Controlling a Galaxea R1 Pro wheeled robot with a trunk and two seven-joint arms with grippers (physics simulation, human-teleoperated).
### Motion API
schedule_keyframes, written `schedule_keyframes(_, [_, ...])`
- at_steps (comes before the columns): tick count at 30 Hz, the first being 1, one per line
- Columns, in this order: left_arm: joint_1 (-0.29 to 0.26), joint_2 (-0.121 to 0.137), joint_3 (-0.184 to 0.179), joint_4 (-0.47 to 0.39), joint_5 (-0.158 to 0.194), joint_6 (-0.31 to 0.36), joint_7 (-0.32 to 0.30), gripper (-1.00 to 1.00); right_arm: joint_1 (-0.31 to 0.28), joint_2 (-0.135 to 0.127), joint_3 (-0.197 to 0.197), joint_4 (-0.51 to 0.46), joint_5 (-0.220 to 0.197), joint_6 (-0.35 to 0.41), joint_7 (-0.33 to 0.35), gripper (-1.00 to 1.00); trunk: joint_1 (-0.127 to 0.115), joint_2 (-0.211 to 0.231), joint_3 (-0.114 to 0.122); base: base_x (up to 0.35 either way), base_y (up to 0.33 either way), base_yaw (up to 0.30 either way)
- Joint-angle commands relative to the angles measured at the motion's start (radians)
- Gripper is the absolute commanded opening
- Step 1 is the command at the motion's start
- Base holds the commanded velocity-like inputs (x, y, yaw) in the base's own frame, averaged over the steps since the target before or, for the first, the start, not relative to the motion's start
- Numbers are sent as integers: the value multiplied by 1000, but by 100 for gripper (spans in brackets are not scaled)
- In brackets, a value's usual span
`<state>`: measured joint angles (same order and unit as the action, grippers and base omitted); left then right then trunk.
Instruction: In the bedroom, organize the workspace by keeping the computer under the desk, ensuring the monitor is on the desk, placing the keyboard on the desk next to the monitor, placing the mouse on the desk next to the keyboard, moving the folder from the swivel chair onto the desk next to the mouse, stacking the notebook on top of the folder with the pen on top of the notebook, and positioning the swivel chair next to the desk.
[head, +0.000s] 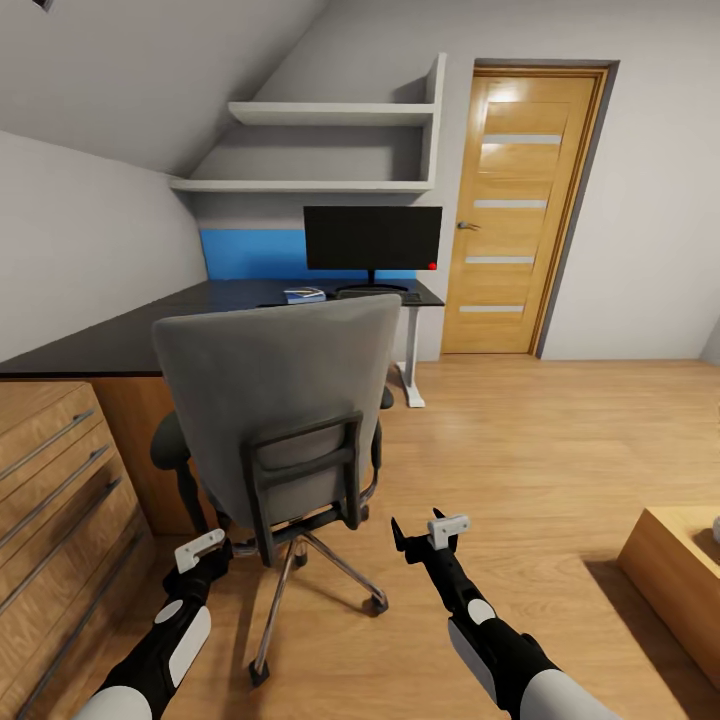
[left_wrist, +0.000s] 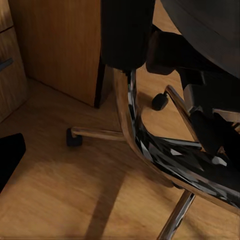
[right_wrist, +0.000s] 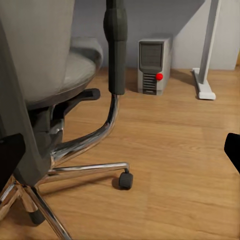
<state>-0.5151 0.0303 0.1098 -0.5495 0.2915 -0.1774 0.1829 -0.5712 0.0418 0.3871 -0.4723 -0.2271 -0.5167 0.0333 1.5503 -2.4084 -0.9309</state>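
Observation:
The grey swivel chair (head: 285, 400) stands with its back to me, in front of the black-topped desk (head: 130, 335). On the desk's far end stands the monitor (head: 372, 238), with a small flat blue and white item (head: 303, 294) beside its stand; I cannot tell what that item is. The computer (right_wrist: 154, 66), a grey tower with a red light, sits on the floor under the desk. My left gripper (head: 207, 553) is open, low beside the chair's chrome base (left_wrist: 150, 145). My right gripper (head: 428, 535) is open over bare floor, right of the chair.
A wood drawer unit (head: 50, 480) runs along the left, in front of the desk's near end. The desk's white leg (head: 412, 350) and a closed wooden door (head: 520, 200) are further back. A low light-wood cabinet (head: 680, 570) stands at the right. Open floor lies between.

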Motion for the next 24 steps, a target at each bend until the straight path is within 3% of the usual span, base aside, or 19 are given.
schedule_keyframes(1, [0,0,-2,0,10,-4,1,100,-1,0,4,1,-11,-4,3,100,0,0,-1,0,-7,0])
schedule_keyframes(6, [0,0,-2,0,11,-4,0,100,-1,0,4,1,-11,-3,3,100,0,0,-1,-73,73,0])
schedule_keyframes(16, [0,2,-2,0,11,-5,-2,100,-1,0,4,1,-11,-2,3,100,0,0,-1,-187,226,0])
schedule_keyframes(24, [0,13,0,0,14,-5,1,100,-1,0,4,1,-11,-2,3,100,0,0,-1,-41,137,0])
